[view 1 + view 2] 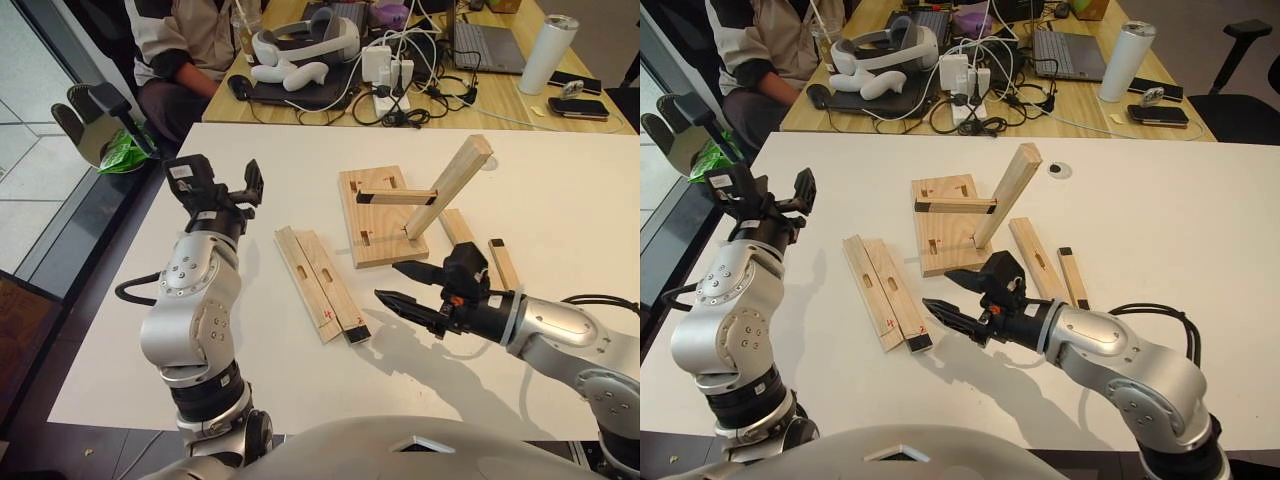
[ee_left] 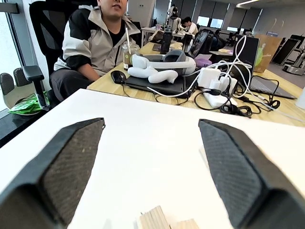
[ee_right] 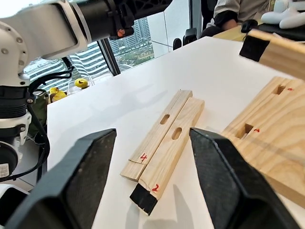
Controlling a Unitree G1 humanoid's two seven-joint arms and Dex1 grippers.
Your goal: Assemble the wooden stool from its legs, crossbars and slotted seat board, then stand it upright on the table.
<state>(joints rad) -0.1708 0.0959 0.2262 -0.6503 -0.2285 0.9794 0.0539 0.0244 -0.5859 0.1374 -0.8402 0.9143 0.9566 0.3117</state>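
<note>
right wrist view | legs [image 3: 164,153] marked red 4 and 2 | right claw [image 1: 390,281] released | left claw [image 2: 151,125] released

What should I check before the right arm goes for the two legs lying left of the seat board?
1. Right gripper open and empty: ok, jaws spread, nothing between them.
2. Pair of legs within reach: ok, flat on the table, close to the right gripper.
3. Legs apart enough to take one alone: not ok, they lie touching side by side.
4. Standing leg straight in the seat board: not ok, it leans.
5. That leg fully seated in its slot: cannot tell.
6. Left gripper out of the way: ok, open, raised over the table's left part.
</note>
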